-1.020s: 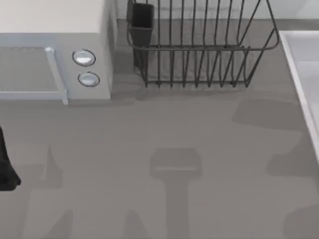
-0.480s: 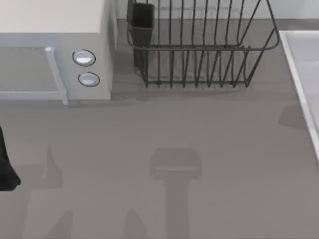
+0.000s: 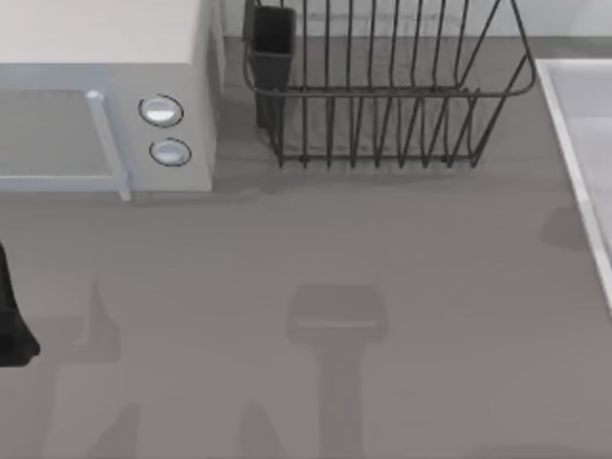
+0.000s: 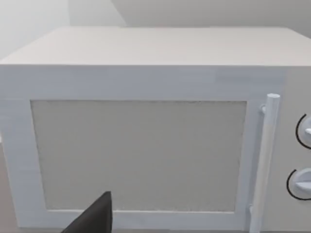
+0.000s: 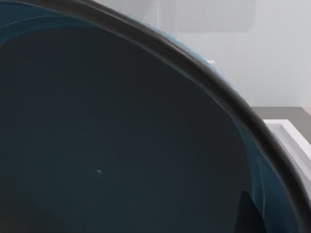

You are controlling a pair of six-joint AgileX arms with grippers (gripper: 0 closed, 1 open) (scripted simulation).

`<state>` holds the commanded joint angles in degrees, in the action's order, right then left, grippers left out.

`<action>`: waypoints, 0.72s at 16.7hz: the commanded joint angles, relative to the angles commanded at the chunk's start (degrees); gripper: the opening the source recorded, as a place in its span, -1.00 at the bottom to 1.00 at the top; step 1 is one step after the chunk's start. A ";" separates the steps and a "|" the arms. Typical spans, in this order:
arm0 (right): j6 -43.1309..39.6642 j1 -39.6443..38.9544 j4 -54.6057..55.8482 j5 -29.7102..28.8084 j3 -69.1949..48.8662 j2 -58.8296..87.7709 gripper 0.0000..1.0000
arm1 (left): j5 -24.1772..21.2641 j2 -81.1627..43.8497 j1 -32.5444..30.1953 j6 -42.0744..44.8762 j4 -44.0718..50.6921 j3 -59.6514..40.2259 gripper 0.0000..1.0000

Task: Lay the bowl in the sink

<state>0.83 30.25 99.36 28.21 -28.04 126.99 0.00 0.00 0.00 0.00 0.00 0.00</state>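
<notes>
The bowl [image 5: 121, 136], glossy dark blue with a dark rim, lies very close in the right wrist view. One finger [image 5: 247, 213] of my right gripper [image 5: 265, 216] reaches inside its wall, holding it at the rim. Past the bowl's rim shows the pale raised rim of the sink [image 5: 286, 138]. In the top view the sink [image 3: 574, 124] runs along the right edge. My left arm [image 3: 11, 320] is parked at the left edge, and its wrist view has one dark finger [image 4: 95, 216] in front of the microwave.
A white microwave [image 3: 105, 96] with a closed door and two knobs stands at the back left. A dark wire dish rack [image 3: 382, 86] with a black cup holder stands at the back middle. Grey table [image 3: 316, 249] spreads in front of both.
The shadow at the table's right has slid further right toward the sink and shrunk. The left arm has not moved.
</notes>
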 joint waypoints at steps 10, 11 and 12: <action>0.00 0.00 0.00 0.00 0.00 0.00 0.66 | 0.00 0.00 0.00 0.00 0.00 0.00 1.00; 0.00 0.00 0.00 0.00 0.00 0.00 0.81 | 0.00 0.00 0.00 0.00 0.00 0.00 1.00; 0.00 0.00 0.00 0.00 0.00 0.00 0.96 | 0.00 0.00 0.00 0.00 0.00 0.00 1.00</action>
<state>0.83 30.25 99.36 28.21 -28.04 126.99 0.00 0.00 0.00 0.00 0.00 0.00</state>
